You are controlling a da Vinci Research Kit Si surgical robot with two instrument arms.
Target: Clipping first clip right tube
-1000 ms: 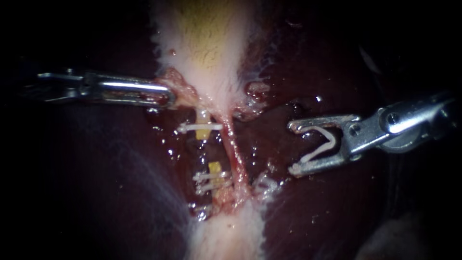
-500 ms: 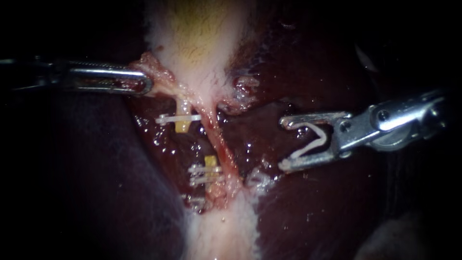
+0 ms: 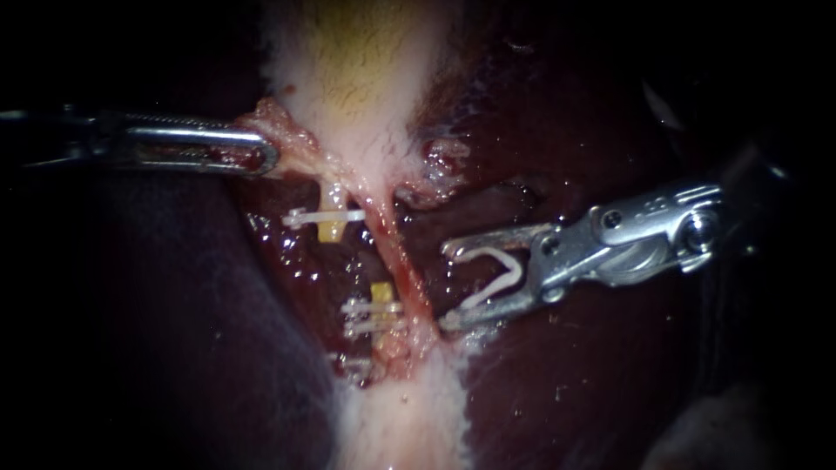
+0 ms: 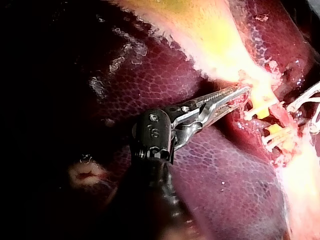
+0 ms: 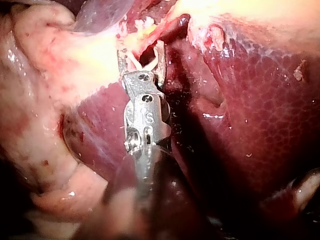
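Observation:
The right tube point(image 3: 401, 261) is a thin reddish strand that runs down from the pale gallbladder point(image 3: 366, 87). My right instrument point(image 3: 448, 287) comes in from the right. Its jaws stand wide apart and hold an open white clip point(image 3: 496, 274), with their tips just right of the tube and apart from it. My left instrument point(image 3: 261, 158) is shut on a flap of tissue at the gallbladder's edge and holds it to the left. The left wrist view shows that same grip point(image 4: 240, 92). In the right wrist view the right instrument point(image 5: 141, 55) carries the clip point(image 5: 142, 64).
The yellow left tube point(image 3: 331, 228) shows as two stubs with a gap between them. One white clip point(image 3: 322, 215) sits on the upper stub, and two clips point(image 3: 370, 318) sit on the lower. Dark red liver point(image 3: 592, 374) lies on both sides.
My right instrument has moved left and slightly down with its clip, close to the right tube. The left instrument drew the tissue flap leftward, then held still.

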